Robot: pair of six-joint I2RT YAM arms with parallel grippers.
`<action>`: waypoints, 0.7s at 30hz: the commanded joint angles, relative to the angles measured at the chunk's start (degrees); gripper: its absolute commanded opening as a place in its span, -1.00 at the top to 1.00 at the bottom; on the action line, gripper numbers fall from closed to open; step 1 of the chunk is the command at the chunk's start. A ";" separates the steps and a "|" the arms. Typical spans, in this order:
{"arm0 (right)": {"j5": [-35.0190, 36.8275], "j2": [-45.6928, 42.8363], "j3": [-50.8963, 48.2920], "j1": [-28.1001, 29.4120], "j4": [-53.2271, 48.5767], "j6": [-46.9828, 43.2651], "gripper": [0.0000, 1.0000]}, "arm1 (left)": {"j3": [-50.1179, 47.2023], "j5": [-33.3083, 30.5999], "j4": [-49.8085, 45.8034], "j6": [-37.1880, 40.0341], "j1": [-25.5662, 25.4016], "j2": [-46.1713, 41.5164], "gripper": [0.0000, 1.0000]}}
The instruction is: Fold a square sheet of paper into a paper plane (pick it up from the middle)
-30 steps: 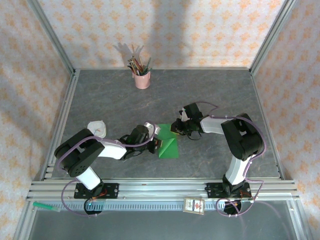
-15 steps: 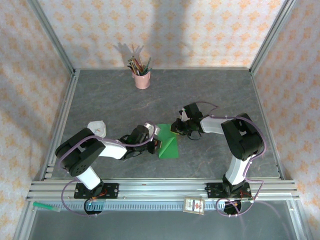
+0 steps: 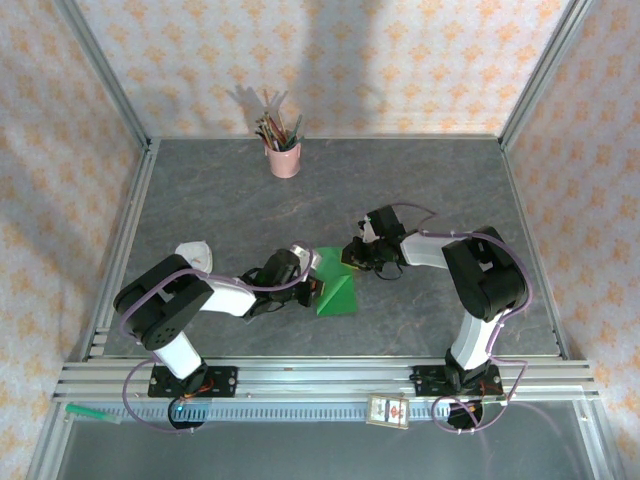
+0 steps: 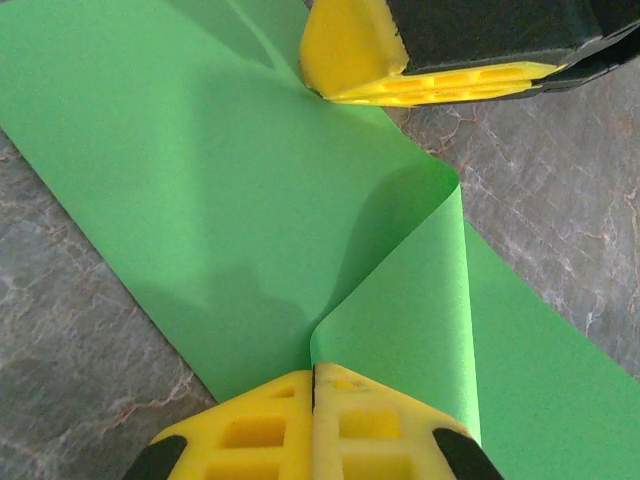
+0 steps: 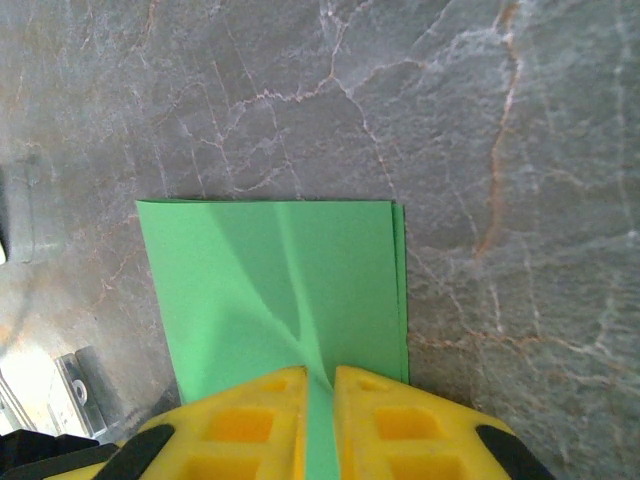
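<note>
The square sheet of paper (image 3: 337, 292) is bright green. It lies in the middle of the grey surface (image 3: 220, 210), between the two arms. It is folded into a narrower shape.

In the left wrist view, one flap of the paper (image 4: 200, 180) curls up off the rest. The left end effector (image 4: 313, 400) is closed tight and pinches the tip of that flap between its yellow fingers (image 4: 250, 430). The right end effector (image 5: 320, 400) has only a thin gap, and one end of the paper (image 5: 270, 270) lies under that gap.

From above, the left end effector (image 3: 312, 287) is at the paper's left side. The right end effector (image 3: 351, 259) is at its far corner.

A pink cup (image 3: 284, 160) full of pencils stands well apart at the back. A small white card (image 3: 389, 411) lies on the near rail.
</note>
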 commanded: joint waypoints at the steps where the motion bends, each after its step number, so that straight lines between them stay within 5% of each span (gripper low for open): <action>1: 6.30 2.40 -0.50 0.06 -4.18 -1.40 0.68 | 0.97 -1.40 -1.61 1.29 0.37 0.63 1.00; 21: 6.22 1.80 0.60 0.00 -4.80 -1.39 0.65 | -0.05 -3.28 -4.61 0.90 0.37 -0.26 1.00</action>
